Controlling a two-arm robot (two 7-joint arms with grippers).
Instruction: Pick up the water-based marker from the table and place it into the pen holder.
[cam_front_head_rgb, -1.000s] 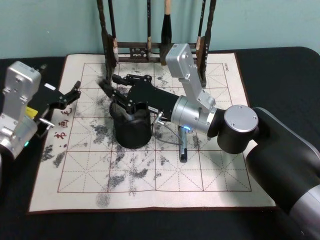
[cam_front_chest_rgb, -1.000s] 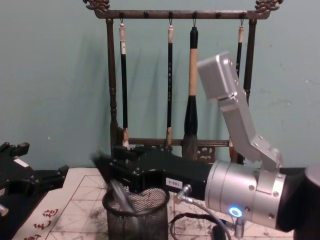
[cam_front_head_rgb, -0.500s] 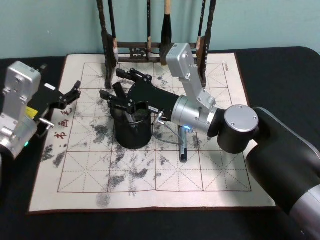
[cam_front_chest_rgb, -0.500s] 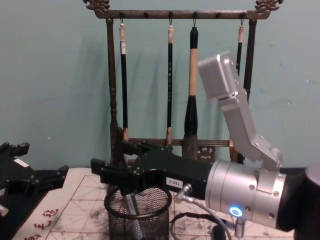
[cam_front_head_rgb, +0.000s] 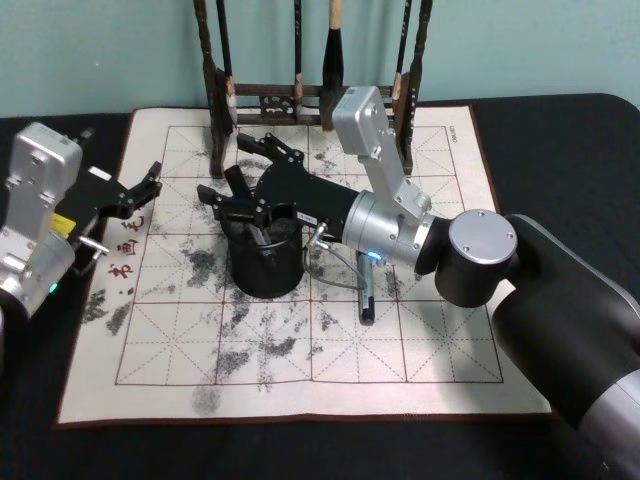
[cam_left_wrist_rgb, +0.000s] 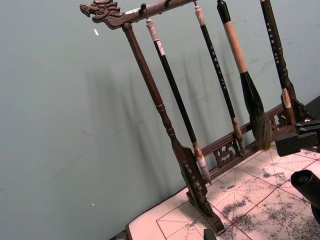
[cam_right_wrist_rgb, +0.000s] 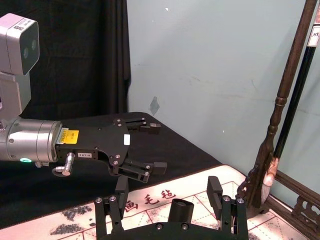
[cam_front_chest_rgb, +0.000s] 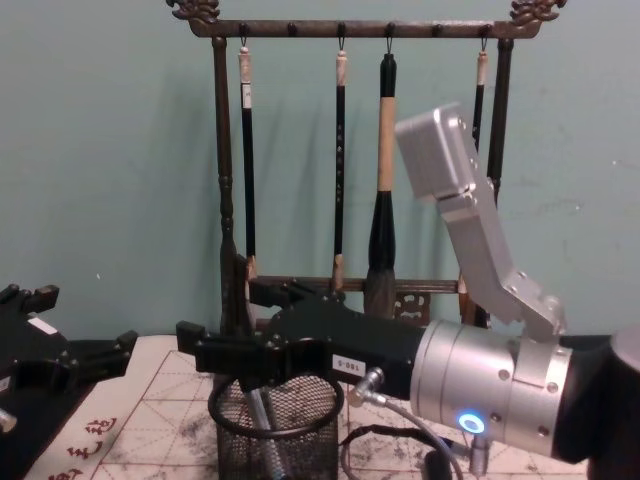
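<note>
Black wire mesh forms the small round pen holder (cam_front_head_rgb: 265, 272), which stands on a white, red-gridded mat (cam_front_head_rgb: 420, 340) blotched with grey ink. The mat lies on the flat black table (cam_front_head_rgb: 560, 150). In the head view the right gripper (cam_front_head_rgb: 228, 170) hangs directly over the cup's solid rim with its black fingers spread wide. The pale grey marker (cam_front_head_rgb: 257, 236) leans inside the cup, gripped by nothing. A second dark pen (cam_front_head_rgb: 366, 300) lies on the mat beside the silver forearm. The left gripper (cam_front_head_rgb: 148, 188) is parked at the mat's left edge, its jaws apart and empty. Behind stands the carved wooden brush rack (cam_front_head_rgb: 265, 100).

The chest view, from the side, shows the marker (cam_front_chest_rgb: 262, 425) slanting through the mesh (cam_front_chest_rgb: 300, 440), below the spread-out fingers.

In the right wrist view, both fingers (cam_right_wrist_rgb: 120, 192) flank a round dark cap, probably the marker's top, without touching it.

The left wrist view takes in the turned rack posts (cam_left_wrist_rgb: 165, 125) and the hanging brushes (cam_left_wrist_rgb: 250, 95).

A second ago the right gripper's jaws were closer together around the marker. They have since parted, and the marker now sits lower in the cup.
</note>
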